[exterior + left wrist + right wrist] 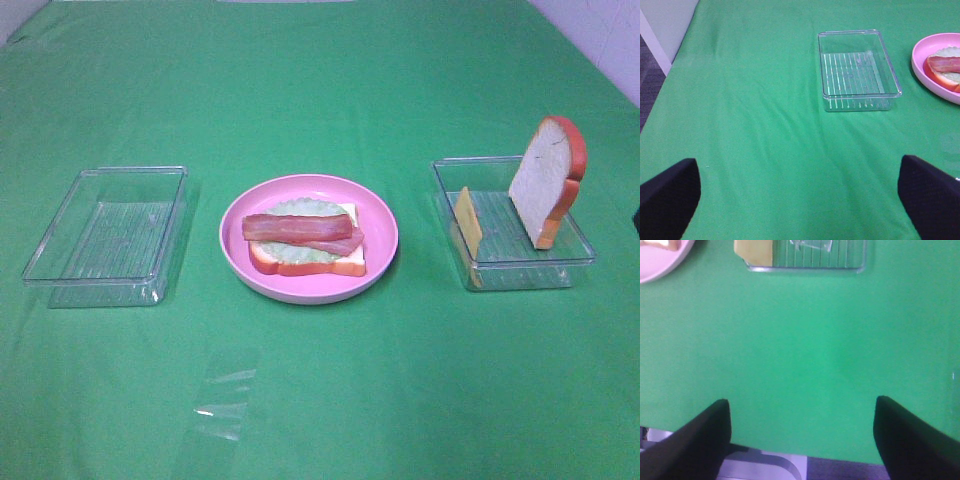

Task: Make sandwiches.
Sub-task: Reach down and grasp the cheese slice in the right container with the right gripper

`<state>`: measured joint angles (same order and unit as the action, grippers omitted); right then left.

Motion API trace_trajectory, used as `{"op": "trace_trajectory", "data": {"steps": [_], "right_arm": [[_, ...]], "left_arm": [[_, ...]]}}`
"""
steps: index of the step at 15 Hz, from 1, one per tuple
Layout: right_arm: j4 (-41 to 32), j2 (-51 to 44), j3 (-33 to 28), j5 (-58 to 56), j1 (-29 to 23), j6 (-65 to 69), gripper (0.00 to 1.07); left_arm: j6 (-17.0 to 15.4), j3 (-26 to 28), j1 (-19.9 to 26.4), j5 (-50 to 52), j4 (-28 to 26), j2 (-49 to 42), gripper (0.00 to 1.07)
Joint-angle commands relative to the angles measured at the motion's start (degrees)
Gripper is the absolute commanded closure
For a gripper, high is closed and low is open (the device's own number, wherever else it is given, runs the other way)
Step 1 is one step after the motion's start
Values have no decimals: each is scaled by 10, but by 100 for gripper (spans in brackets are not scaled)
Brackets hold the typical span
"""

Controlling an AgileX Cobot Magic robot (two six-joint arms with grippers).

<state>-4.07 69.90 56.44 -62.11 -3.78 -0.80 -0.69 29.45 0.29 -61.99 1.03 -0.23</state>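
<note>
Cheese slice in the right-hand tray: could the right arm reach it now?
Probably yes: the right gripper is open, only bare green cloth lies between it and the tray, and the cheese slice is uncovered.

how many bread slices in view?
2. One bread slice lies on the pink plate under lettuce and bacon; the other slice stands on edge in the right clear tray, near the cheese slice. None look hidden.
</note>
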Motion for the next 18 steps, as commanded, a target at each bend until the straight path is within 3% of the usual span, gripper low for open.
{"op": "trace_trajectory", "data": {"steps": [1, 2, 4, 8, 18], "right_arm": [[-37, 82, 66, 19, -23, -13, 31], [-37, 139, 109, 41, -62, 3, 29], [-38, 214, 163, 46, -93, 39, 20], [-41, 333, 229, 49, -95, 52, 16], [-15, 461, 252, 111, -93, 45, 16]], "left_arm": [[0, 1, -1, 6, 0, -11, 6], [0, 1, -1, 6, 0, -11, 6], [0, 1, -1, 6, 0, -11, 6], [0, 1, -1, 6, 0, -11, 6], [0, 1, -1, 6, 0, -11, 6]]}}
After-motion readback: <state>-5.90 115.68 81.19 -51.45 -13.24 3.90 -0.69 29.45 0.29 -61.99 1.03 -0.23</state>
